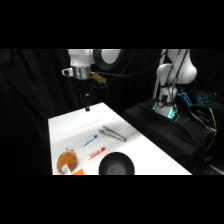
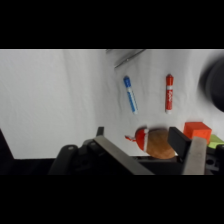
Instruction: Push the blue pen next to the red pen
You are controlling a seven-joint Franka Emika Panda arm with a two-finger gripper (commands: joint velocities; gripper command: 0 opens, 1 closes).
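Gripper (image 1: 87,107) is held high over the table's far edge, jaws released, nothing gripped. Blue pen (image 2: 130,94) lies apart from red pen (image 2: 169,93), roughly parallel. Risk: an off-centre push could spin it toward the tongs (image 1: 113,133).

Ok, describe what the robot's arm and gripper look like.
The white Franka arm has rounded glossy segments with dark joints and green-lit parts near its base. Its wrist section is white with a grey metal collar and a yellowish fitting. The gripper is slim and black; the wrist view shows black linkage with grey bars.
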